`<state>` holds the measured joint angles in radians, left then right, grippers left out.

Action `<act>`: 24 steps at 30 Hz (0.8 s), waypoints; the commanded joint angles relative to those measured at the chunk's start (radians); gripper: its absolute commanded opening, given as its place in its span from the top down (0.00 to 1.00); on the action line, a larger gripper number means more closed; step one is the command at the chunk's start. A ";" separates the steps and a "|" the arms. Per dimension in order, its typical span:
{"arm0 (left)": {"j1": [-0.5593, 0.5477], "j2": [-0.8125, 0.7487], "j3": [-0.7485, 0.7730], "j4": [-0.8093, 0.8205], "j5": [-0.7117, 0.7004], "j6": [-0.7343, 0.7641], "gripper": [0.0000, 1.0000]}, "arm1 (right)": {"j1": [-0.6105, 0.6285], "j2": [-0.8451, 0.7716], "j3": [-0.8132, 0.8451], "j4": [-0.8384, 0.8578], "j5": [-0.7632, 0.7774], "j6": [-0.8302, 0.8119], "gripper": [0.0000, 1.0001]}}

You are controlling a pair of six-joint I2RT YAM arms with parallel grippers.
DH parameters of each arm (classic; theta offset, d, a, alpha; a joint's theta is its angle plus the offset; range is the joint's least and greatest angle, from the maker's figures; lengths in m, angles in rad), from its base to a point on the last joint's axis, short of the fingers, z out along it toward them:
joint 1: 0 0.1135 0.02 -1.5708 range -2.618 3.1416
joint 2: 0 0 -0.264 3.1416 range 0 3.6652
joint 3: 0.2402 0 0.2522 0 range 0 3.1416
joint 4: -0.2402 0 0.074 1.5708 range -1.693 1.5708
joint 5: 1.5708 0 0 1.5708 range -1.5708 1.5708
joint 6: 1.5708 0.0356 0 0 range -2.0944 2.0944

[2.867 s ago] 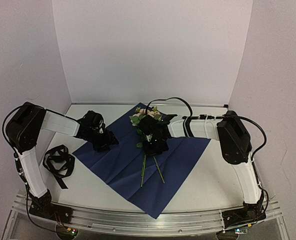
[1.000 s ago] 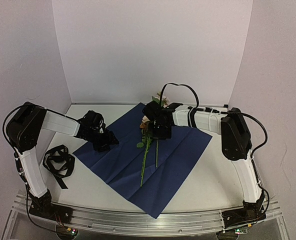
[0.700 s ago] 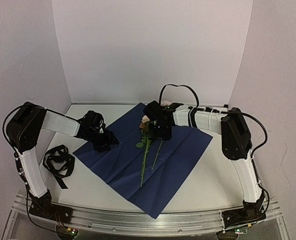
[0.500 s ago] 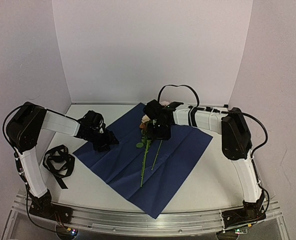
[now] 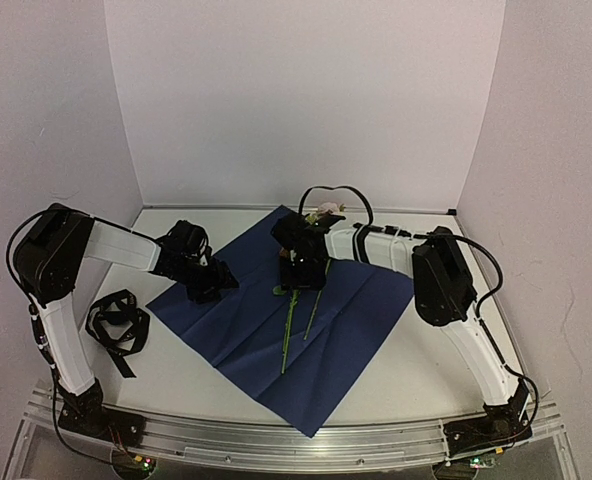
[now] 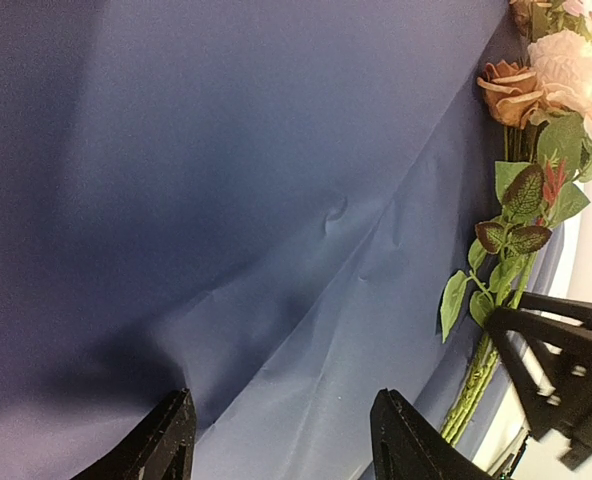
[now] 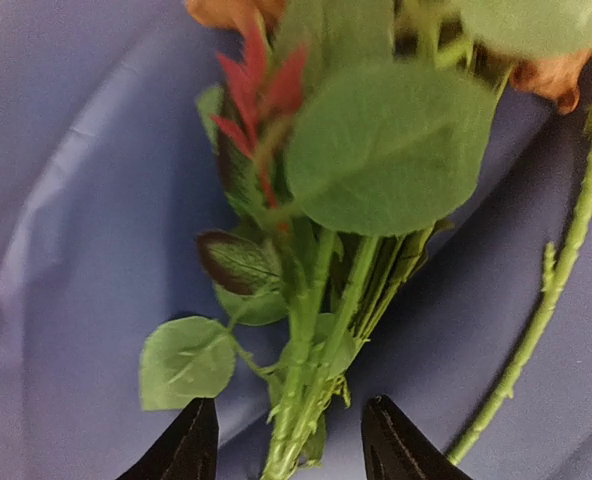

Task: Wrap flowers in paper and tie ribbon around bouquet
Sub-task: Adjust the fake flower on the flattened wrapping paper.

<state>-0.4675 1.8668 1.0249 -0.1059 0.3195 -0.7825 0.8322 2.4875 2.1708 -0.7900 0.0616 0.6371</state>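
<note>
Flowers (image 7: 376, 150) lie on the navy paper (image 5: 236, 320) mid-counter, pink heads toward the far edge, my right jaws parted astride their green stems, my left jaws spread empty at the paper's left corner.

Paper (image 5: 256, 335) lies flat mid-desk (image 5: 426, 365), one corner twd the back wall, one twd the near edge. Flowers (image 5: 288, 335) on the paper, approx. along its middle: heads at the back corner, stems running twd the front. Ribbon (image 5: 116, 325) heaped on the desk left of the paper, apart from it. L hand (image 5: 208, 283) over paper's left part; R hand (image 5: 301, 265) over the flowers' leafy part, stems btwn its fingers.
</note>
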 commanded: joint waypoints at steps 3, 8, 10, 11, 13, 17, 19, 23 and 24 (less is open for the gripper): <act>0.001 0.015 0.023 -0.025 0.000 0.019 0.38 | 0.011 0.020 0.045 -0.030 0.050 -0.005 0.54; 0.001 0.014 0.027 -0.031 0.000 0.022 0.38 | 0.013 0.031 0.065 -0.049 0.051 -0.017 0.63; 0.001 0.014 0.028 -0.031 0.000 0.022 0.38 | 0.013 0.035 0.074 -0.054 0.044 -0.022 0.69; 0.001 0.014 0.028 -0.031 0.001 0.022 0.38 | 0.013 0.038 0.079 -0.056 0.040 -0.026 0.72; 0.001 0.014 0.030 -0.032 0.001 0.022 0.38 | 0.013 0.043 0.091 -0.059 0.029 -0.031 0.79; 0.001 0.011 0.027 -0.034 0.002 0.024 0.38 | 0.012 0.052 0.114 -0.061 0.020 -0.053 0.94; 0.001 0.011 0.026 -0.034 0.001 0.024 0.38 | 0.014 0.043 0.124 -0.061 0.038 -0.075 1.00; 0.001 0.011 0.024 -0.035 0.003 0.026 0.38 | 0.012 0.007 0.141 -0.059 0.090 -0.134 1.00; 0.001 0.011 0.024 -0.034 0.003 0.026 0.38 | 0.012 -0.002 0.149 -0.059 0.100 -0.150 1.00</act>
<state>-0.4675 1.8671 1.0264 -0.1116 0.3197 -0.7746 0.8394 2.5210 2.2629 -0.8396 0.0953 0.5610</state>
